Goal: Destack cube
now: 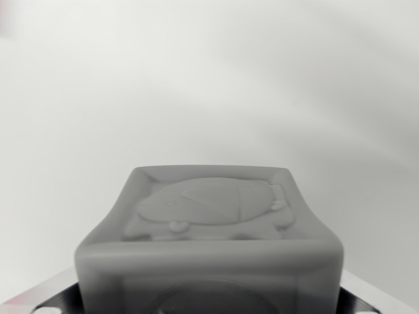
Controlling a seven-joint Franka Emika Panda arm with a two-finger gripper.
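A grey cube (209, 222) fills the lower middle of the wrist view, very close to the camera. Its top face carries an embossed animal figure inside a raised rim. Dark and metallic parts of my gripper (209, 297) show at the bottom corners, pressed against the cube's left and right sides. The fingertips themselves are hidden behind the cube. The cube sits level between them. No second cube is visible in this view.
Behind the cube there is only a blurred white surface (209, 78) with soft grey shadows. A faint pink smudge (5, 19) shows at the top left corner.
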